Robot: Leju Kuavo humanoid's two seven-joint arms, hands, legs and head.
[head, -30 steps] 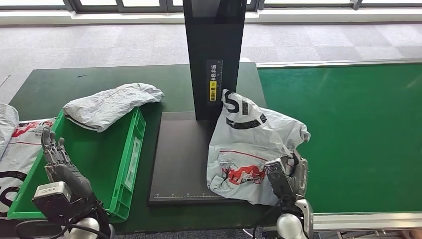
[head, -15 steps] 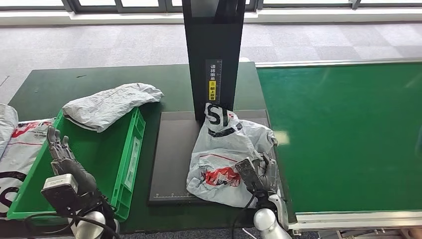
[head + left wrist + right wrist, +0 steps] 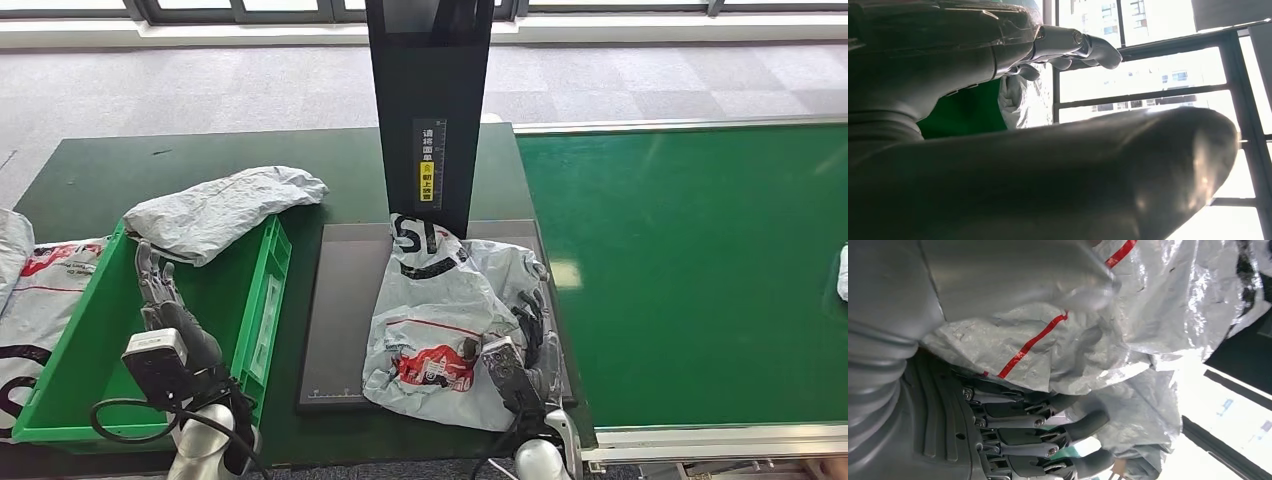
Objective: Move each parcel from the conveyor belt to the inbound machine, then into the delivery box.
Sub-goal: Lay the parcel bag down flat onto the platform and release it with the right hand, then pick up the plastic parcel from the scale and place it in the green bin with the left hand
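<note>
Green belt (image 3: 700, 270) fills the right side of the frame, dark scanner plate (image 3: 345, 310) sits centre under the black post (image 3: 430, 100), green crate (image 3: 255, 330) at lower left with a grey bag (image 3: 220, 212) draped over its far rim. The parcel (image 3: 445, 310), a crinkly grey mailer bag with red print, is lying on the plate, slumped toward its right edge. Right hand (image 3: 520, 365) has its fingers opened at the bag's right side, letting go of it. Left hand (image 3: 160, 295) hovers over the crate, fingers spread, holding nothing. My worry: that thin plastic is bunched, so it could slip free or end up label-side down, and the overhanging edge might drag off the plate
</note>
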